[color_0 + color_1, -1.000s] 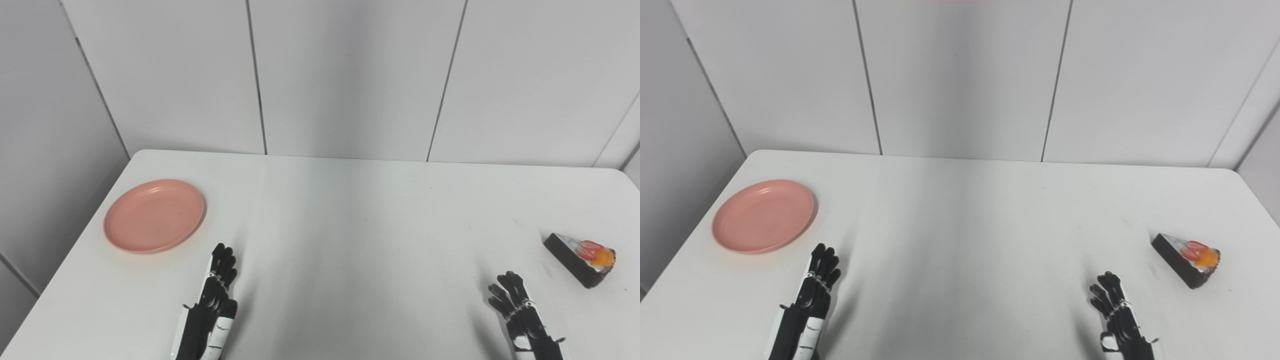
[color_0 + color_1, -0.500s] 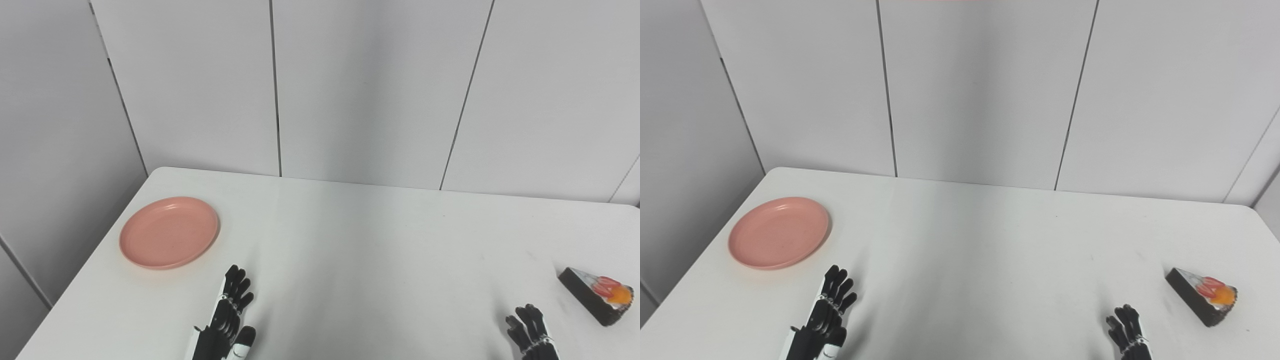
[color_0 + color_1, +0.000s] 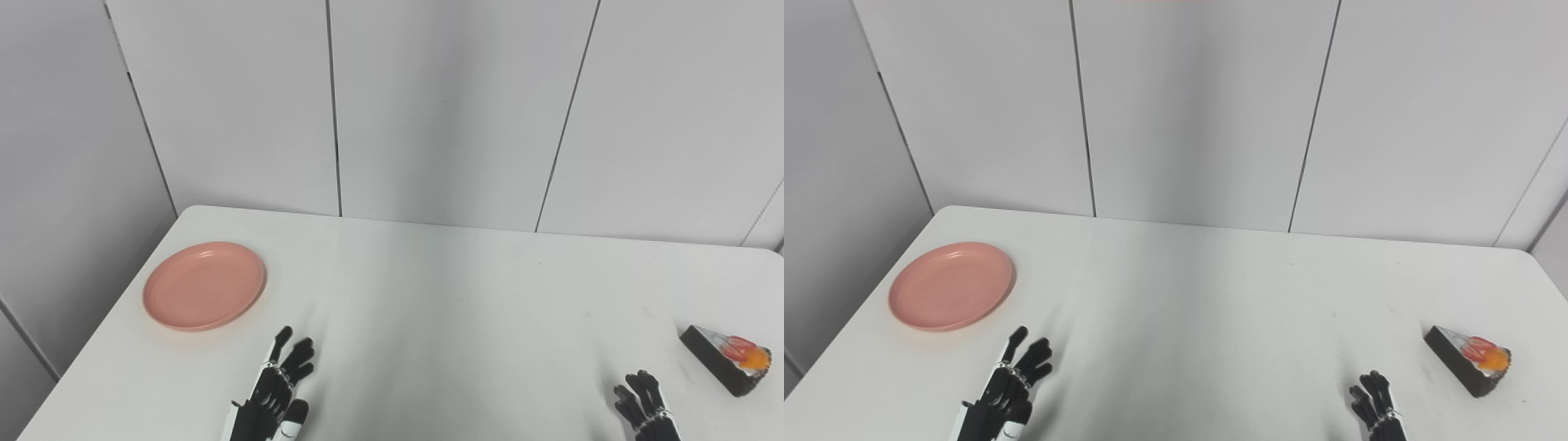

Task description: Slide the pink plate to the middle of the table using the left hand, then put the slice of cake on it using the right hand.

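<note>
The pink plate (image 3: pixel 204 285) lies on the far left of the white table (image 3: pixel 441 306), well apart from the slice of cake (image 3: pixel 727 359) at the right edge. The left hand (image 3: pixel 275 392) sits near and to the right of the plate, its fingers (image 3: pixel 300 356) pointing away toward the wall, spread and holding nothing, short of the plate's rim. The right hand (image 3: pixel 644 409) rests low at the near edge, left of the cake and not touching it; only its fingertips show, seemingly apart and empty, though the frame cuts off most of the hand. Compared with half a second ago, the left hand's fingers have fanned wider and the outer finger has splayed out, while plate, cake and right hand keep their places
</note>
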